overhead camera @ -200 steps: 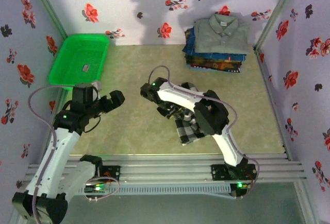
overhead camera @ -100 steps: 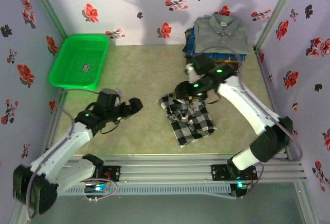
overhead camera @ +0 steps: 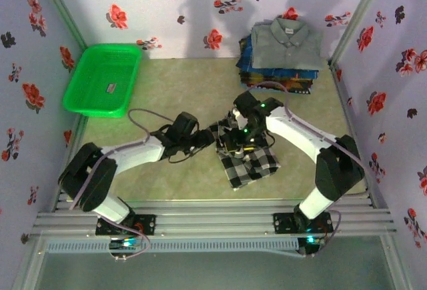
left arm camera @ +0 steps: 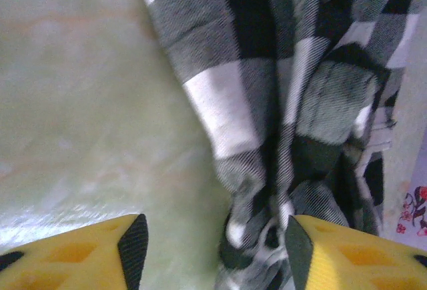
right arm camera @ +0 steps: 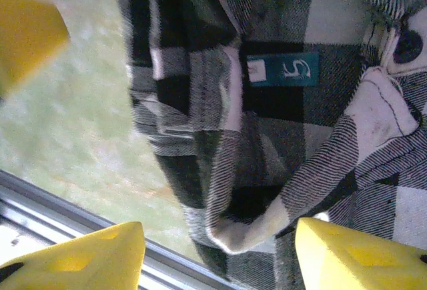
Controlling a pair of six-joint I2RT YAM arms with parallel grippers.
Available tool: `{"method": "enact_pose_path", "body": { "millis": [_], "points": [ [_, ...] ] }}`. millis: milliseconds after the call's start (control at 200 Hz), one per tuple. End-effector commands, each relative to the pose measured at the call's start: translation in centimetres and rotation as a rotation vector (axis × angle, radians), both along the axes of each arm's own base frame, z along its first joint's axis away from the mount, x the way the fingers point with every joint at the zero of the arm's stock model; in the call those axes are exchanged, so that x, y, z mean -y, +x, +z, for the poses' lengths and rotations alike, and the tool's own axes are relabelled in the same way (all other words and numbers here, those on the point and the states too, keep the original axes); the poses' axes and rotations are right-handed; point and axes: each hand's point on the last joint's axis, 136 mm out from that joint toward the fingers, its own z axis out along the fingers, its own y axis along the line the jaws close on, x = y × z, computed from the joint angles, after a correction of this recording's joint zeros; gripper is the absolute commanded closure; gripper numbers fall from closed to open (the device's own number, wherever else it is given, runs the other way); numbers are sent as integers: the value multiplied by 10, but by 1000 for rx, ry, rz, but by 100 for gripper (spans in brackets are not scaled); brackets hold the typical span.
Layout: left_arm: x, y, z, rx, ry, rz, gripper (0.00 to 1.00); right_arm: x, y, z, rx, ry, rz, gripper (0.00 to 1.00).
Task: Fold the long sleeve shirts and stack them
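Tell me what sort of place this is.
Likely a robot training booth, not a home: flowered walls box in the table, and the left arm and right arm stand on an aluminium rail.

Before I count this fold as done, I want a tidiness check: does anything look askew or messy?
The checked shirt lies crumpled and skewed mid-table, its far-left part bunched into ridges rather than lying flat. The stack at the back right looks neat by contrast.
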Motion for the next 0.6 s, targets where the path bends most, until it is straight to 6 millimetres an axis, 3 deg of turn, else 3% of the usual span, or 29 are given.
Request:
{"method": "enact_pose_path", "body": {
  "millis": [0, 75, 195, 335, 480, 595],
  "points": [
    [10, 24, 0, 10, -19, 17, 44, 6, 0, -18, 20, -88, 35, 39],
    [12, 31, -14, -19, -2, 11, 48, 4, -3, -26, 16, -112, 48, 40],
    [14, 42, -33, -58, 27, 6, 55, 11, 0, -37, 29, -192, 47, 51],
    [8, 49, -53, -96, 58, 22, 64, 15, 3, -43, 60, -253, 48, 74],
    [10, 54, -64, -113, 61, 14, 67, 8, -3, -40, 88, -255, 68, 98],
    [9, 56, -69, -122, 67, 16, 70, -7, -18, -28, 100, -206, 100, 100]
  ]
}}
